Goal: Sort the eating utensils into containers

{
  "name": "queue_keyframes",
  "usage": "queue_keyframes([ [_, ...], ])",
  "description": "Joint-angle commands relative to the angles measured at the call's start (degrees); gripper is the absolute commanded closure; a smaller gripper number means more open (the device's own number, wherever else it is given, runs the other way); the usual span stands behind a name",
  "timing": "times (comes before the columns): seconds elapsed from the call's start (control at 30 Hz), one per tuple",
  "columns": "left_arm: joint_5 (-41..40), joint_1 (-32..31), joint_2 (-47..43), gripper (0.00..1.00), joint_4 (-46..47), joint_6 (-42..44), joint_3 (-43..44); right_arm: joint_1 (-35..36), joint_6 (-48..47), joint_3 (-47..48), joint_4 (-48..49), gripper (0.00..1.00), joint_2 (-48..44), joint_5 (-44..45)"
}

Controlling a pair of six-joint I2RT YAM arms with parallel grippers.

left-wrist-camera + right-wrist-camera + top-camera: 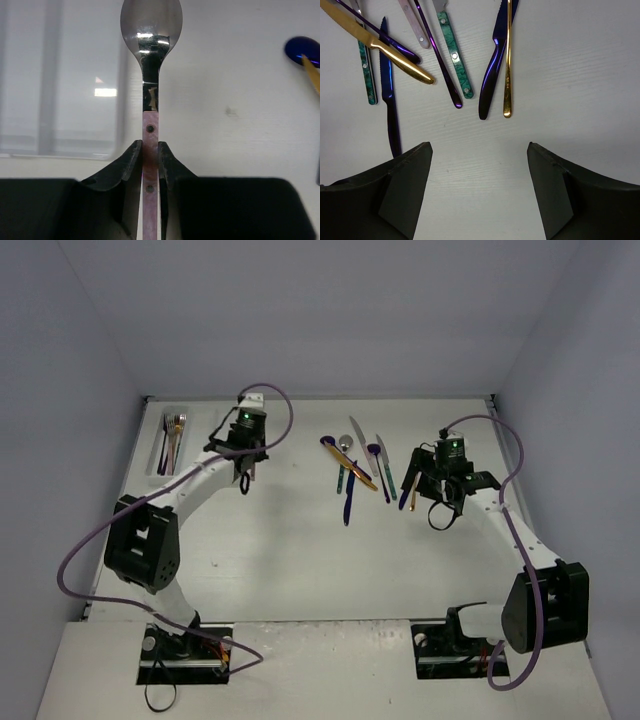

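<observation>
My left gripper (150, 150) is shut on the pink handle of a silver spoon (151, 30), with the bowl pointing away from me. In the top view this gripper (245, 470) hovers just right of the white tray (158, 455), whose left compartment holds several utensils (172, 437). The tray shows blurred at the left of the left wrist view (60, 100). My right gripper (479, 146) is open and empty, just short of the handle ends of a dark blue knife (492, 70) and a gold utensil (508, 60). It also shows in the top view (420, 482).
Loose utensils lie fanned on the table (355, 465): a gold knife (375, 42), a dark blue knife (390, 105), two teal-handled pieces (455, 55), a purple handle (437, 55) and a pink handle (415, 25). A blue spoon bowl (302, 49) lies right of the left gripper.
</observation>
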Motion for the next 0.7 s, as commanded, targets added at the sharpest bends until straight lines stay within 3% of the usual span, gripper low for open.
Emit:
queue_keyframes([
  [0.0, 5.6, 8.0, 1.4, 1.00, 0.6, 7.7, 5.7, -0.2, -0.8, -0.2, 2.0, 0.26, -2.1, -0.5],
  [0.17, 9.7, 13.2, 9.5, 1.00, -0.5, 12.4, 12.7, -0.2, -0.9, -0.5, 2.0, 0.26, -2.5, -1.0],
  [0.37, 8.9, 15.7, 16.8, 1.00, -0.6, 14.2, 18.6, -0.2, -1.3, -1.1, 2.0, 0.26, -3.0, -1.3],
  [0.67, 10.2, 16.1, 16.1, 0.62, 0.1, 12.7, 19.5, -0.3, -1.6, -0.4, 2.3, 0.26, 0.0, 0.7],
])
